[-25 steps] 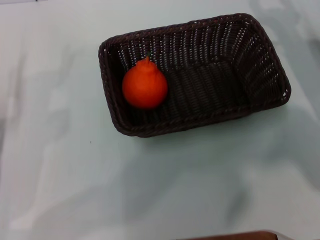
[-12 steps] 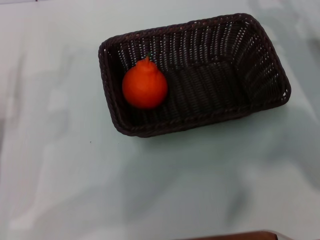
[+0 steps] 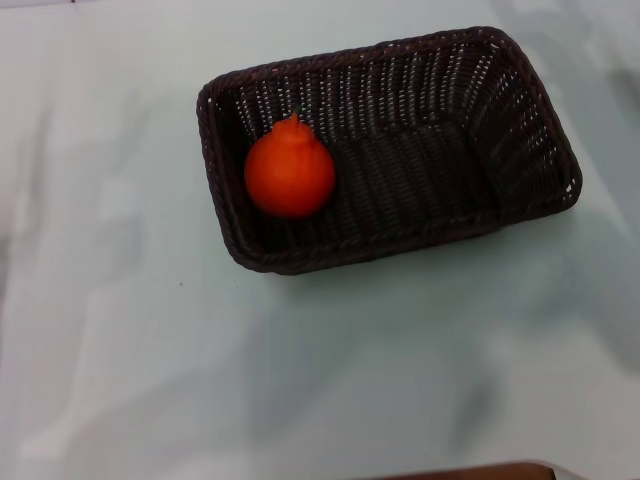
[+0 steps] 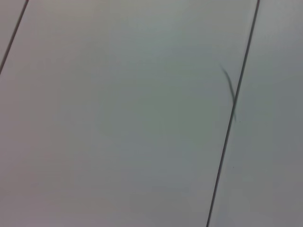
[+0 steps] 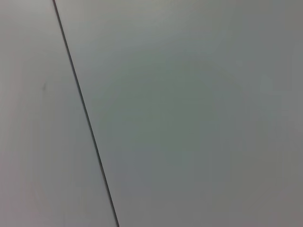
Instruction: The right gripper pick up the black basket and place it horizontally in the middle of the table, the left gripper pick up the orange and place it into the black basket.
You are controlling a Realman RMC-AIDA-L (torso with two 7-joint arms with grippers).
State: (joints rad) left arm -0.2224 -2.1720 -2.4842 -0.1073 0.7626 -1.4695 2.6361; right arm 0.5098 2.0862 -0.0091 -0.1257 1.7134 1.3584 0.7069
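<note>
The black basket (image 3: 400, 105) lies lengthwise across the middle of the table (image 3: 150, 350) in the head view, slightly turned. The orange (image 3: 289, 175) sits inside it at its left end, stem up. Neither gripper nor any arm shows in the head view. The left wrist view and the right wrist view show only a plain pale grey surface with thin dark lines; no fingers, basket or orange appear in them.
A brown edge (image 3: 470, 471) shows at the bottom of the head view. The pale table surface extends on all sides of the basket.
</note>
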